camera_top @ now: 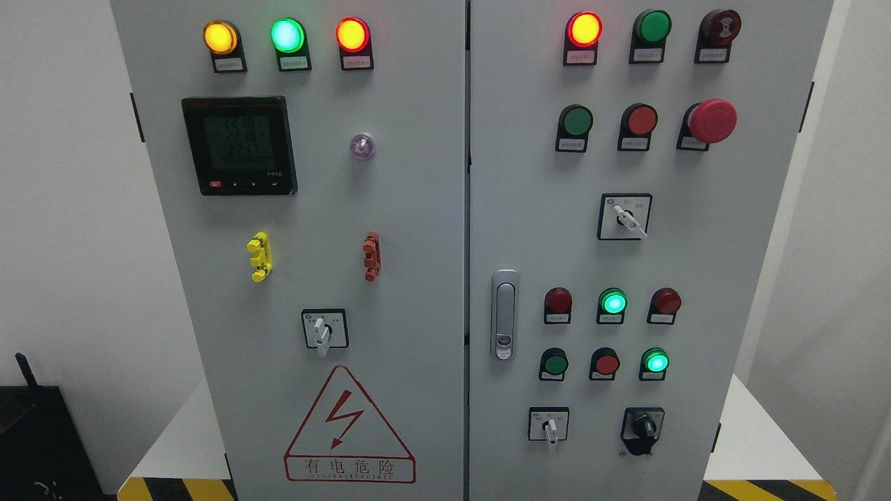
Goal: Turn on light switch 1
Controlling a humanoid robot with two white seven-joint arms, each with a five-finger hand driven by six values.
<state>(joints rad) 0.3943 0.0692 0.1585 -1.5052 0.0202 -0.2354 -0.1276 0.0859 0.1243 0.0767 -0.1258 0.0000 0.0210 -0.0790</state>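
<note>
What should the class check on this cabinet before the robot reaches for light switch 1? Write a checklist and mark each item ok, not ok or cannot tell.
1. Robot hands in view: not ok, neither hand shows.
2. Which control is switch 1: cannot tell, the labels are too small to read.
3. Cabinet powered: ok, the yellow lamp, green lamp and meter display are lit.
4. Path to the panel: ok, nothing stands in front of the doors.
5. Emergency stop button kept clear of: ok, nothing touches it.
6. Doors closed: ok, the door handle lies flat.
</note>
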